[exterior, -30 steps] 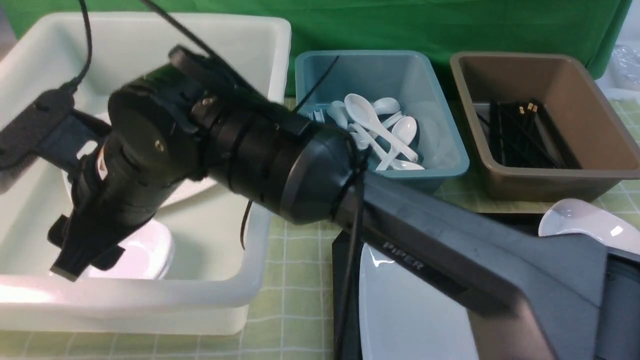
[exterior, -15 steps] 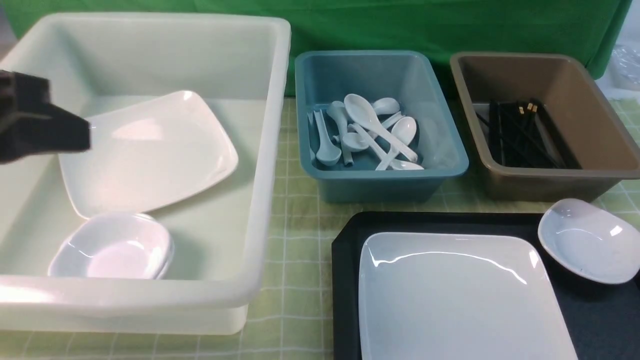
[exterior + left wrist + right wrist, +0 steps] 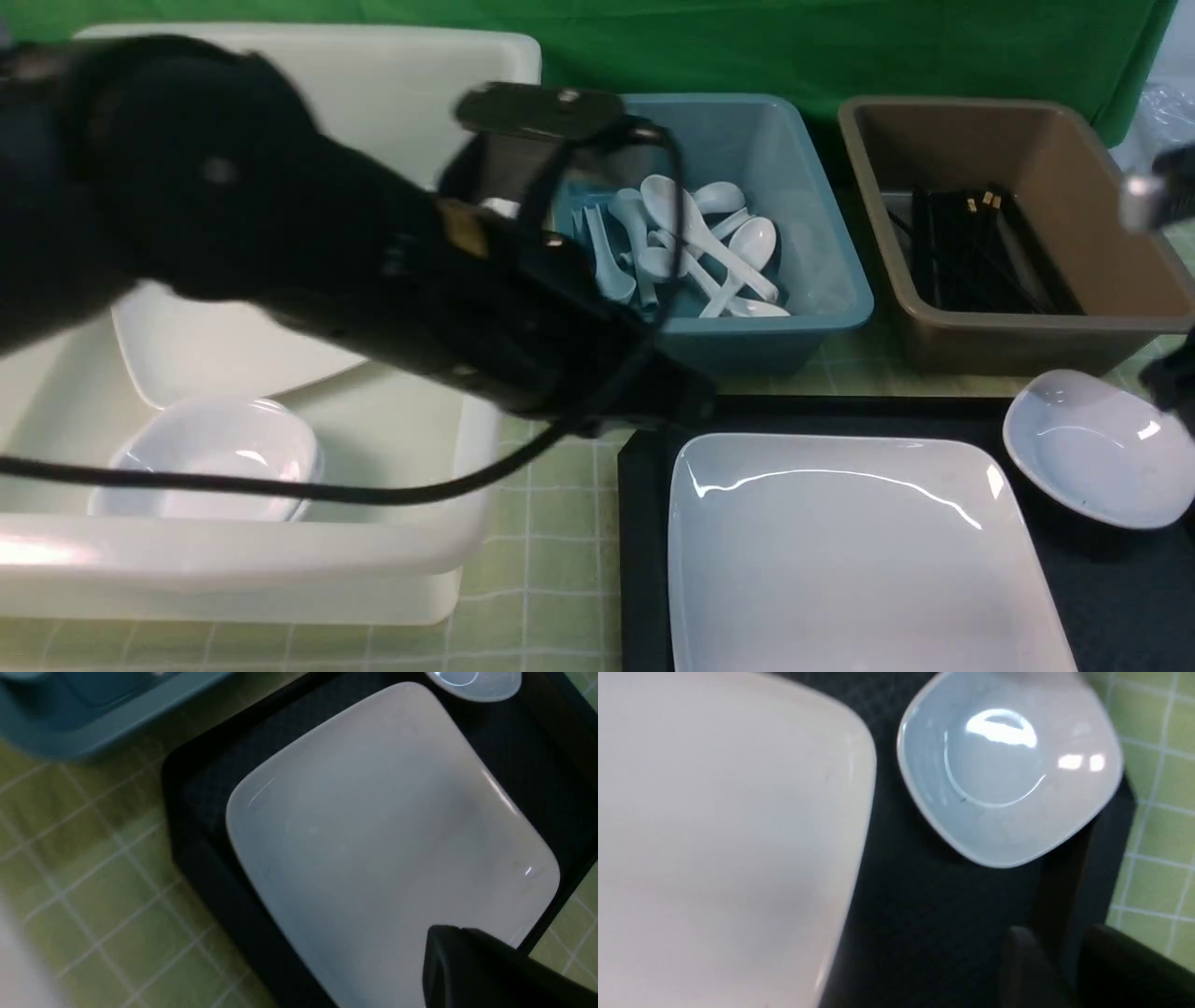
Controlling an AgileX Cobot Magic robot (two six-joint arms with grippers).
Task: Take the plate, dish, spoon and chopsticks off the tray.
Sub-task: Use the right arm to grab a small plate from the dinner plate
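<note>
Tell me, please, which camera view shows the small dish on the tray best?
The right wrist view: the small dish is seen large from above, its hollow and nearly all its rim plain. The front view shows it smaller, at the far right corner of the tray. The left wrist view catches only a sliver.

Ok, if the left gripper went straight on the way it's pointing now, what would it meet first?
Most likely the plate. The left gripper, shut, points down at it where it lies on the tray, and nothing shows in between. How high the gripper is above the plate is unclear.
</note>
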